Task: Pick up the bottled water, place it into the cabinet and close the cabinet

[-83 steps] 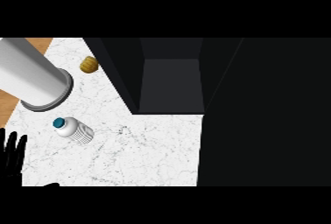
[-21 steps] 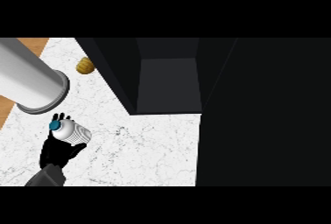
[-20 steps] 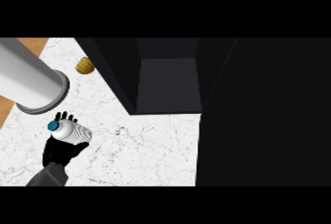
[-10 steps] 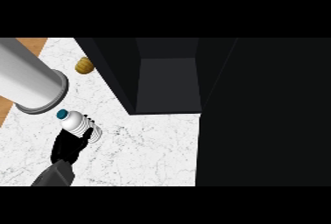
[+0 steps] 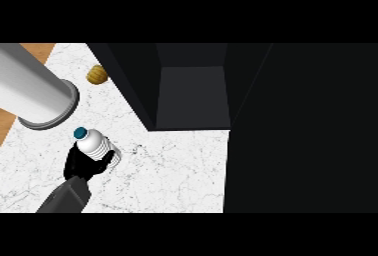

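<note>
Here, in the head view, the bottled water (image 5: 93, 144) sits in the lower left of the frame, on the left part of the white marble desk (image 5: 170, 172). Its long axis runs slantwise in the picture, from lower right up to upper left, and its teal cap (image 5: 80, 133) is the end toward the upper left. The white ribbed body shows below the cap; the bottom of the bottle shows past the hand, but whether it stands on the desk or is raised off it cannot be told from this angle.

The left hand (image 5: 86, 166) is wrapped round the lower part of the bottle, with black fingers (image 5: 108, 159) curled up along its right side and the rest of the hand against its left side. The grey forearm (image 5: 66, 198) comes in from the lower left edge and points up and slightly right toward the bottle.

Just above and left of the cap lies a large grey cylinder (image 5: 33, 92), slanting in from the upper left corner with its rimmed end near the bottle but apart from it. A small yellow-brown object (image 5: 97, 75) rests on the desk farther up, beside the cabinet (image 5: 133, 85). The cabinet fills the upper middle and right of the frame, dark, with its grey inside (image 5: 192, 95) open to view.
</note>
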Action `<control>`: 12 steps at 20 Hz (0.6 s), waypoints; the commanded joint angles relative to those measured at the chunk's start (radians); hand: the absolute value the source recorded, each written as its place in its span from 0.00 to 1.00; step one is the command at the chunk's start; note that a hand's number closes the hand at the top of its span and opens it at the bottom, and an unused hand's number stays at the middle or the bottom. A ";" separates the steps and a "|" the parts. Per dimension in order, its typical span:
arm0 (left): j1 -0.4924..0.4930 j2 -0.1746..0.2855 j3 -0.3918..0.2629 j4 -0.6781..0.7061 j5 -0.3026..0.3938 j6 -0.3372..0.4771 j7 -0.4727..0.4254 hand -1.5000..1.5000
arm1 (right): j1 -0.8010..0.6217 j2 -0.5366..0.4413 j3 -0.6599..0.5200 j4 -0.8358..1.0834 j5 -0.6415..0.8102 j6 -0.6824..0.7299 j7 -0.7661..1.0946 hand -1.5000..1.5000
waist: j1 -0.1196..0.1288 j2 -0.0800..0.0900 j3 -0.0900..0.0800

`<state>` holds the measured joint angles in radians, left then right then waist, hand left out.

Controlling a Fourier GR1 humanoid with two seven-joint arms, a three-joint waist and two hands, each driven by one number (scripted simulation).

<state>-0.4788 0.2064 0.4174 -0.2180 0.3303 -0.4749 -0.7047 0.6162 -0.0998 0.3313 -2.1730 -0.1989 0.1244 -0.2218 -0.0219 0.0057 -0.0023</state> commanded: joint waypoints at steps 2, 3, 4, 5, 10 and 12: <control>0.039 0.000 -0.042 -0.017 -0.033 -0.093 -0.064 1.00 | 0.040 -0.022 -0.012 0.011 -0.014 0.025 -0.054 0.00 | 0.003 -0.003 0.001; 0.062 -0.009 -0.073 -0.036 -0.062 -0.092 -0.078 1.00 | 0.032 -0.038 -0.032 0.011 -0.021 0.034 -0.046 0.00 | 0.007 -0.004 0.001; 0.095 -0.002 -0.090 -0.051 -0.076 -0.117 -0.082 1.00 | 0.070 -0.013 0.024 0.008 0.025 0.014 -0.074 0.00 | 0.008 -0.006 0.001; 0.121 0.013 -0.103 -0.087 -0.074 -0.174 -0.060 1.00 | 0.059 -0.001 0.015 0.001 0.018 -0.018 -0.028 0.00 | 0.020 -0.009 0.002; 0.080 -0.026 -0.072 -0.108 -0.018 -0.151 -0.025 1.00 | -0.040 0.001 0.000 0.012 -0.015 -0.023 0.037 0.00 | 0.018 -0.004 0.001; 0.089 -0.041 -0.076 -0.152 0.001 -0.137 0.019 1.00 | -0.025 0.007 0.020 0.028 0.031 -0.033 -0.002 0.00 | 0.019 -0.007 0.002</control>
<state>-0.3881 0.1812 0.3374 -0.3358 0.3015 -0.5338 -0.6725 0.6242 -0.1106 0.3314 -2.1506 -0.1960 0.1213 -0.2456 -0.0060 -0.0004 -0.0005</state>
